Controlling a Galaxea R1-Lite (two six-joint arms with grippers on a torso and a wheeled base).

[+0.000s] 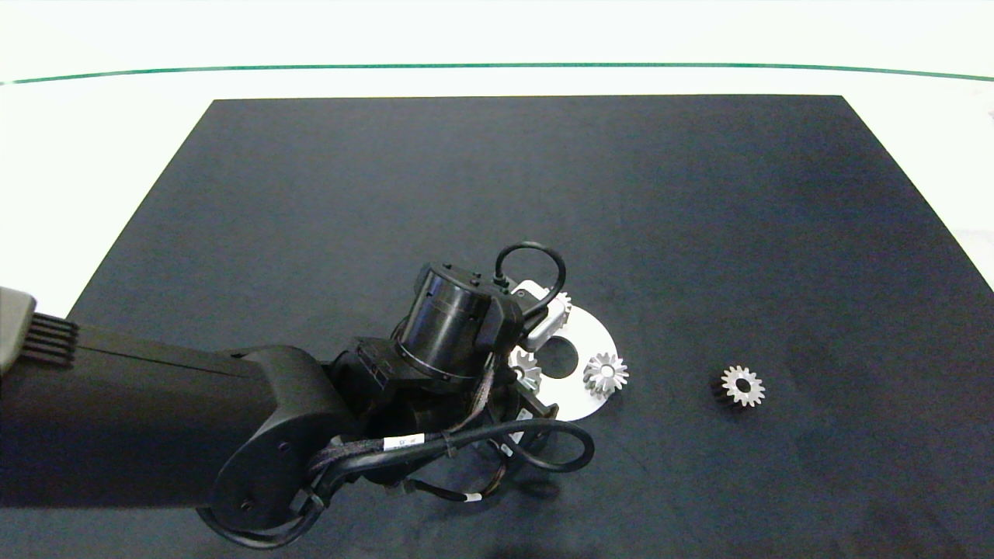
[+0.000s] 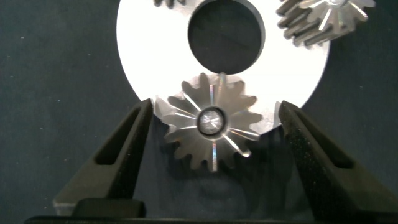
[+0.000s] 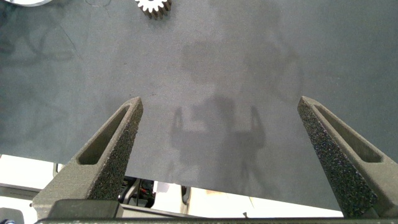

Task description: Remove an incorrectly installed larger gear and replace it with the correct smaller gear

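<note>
The larger gear (image 2: 211, 121), silver with long pointed teeth, sits at the rim of a white disc (image 2: 149, 56). My left gripper (image 2: 214, 106) is open, with a finger on each side of the gear and a gap at both sides. From above, my left arm (image 1: 450, 326) covers most of that gear (image 1: 528, 371). The smaller gear (image 1: 743, 386), with short blunt teeth and a wide bore, lies on the mat to the right of the disc and also shows in the right wrist view (image 3: 152, 6). My right gripper (image 3: 221, 102) hangs open and empty over bare mat, out of the head view.
Two more toothed gears sit on the disc, one on its right side (image 1: 605, 374) and one at its far edge (image 1: 561, 303), half hidden by my wrist. The disc has a round centre hole (image 2: 226, 34). A black mat (image 1: 699, 194) covers the white table.
</note>
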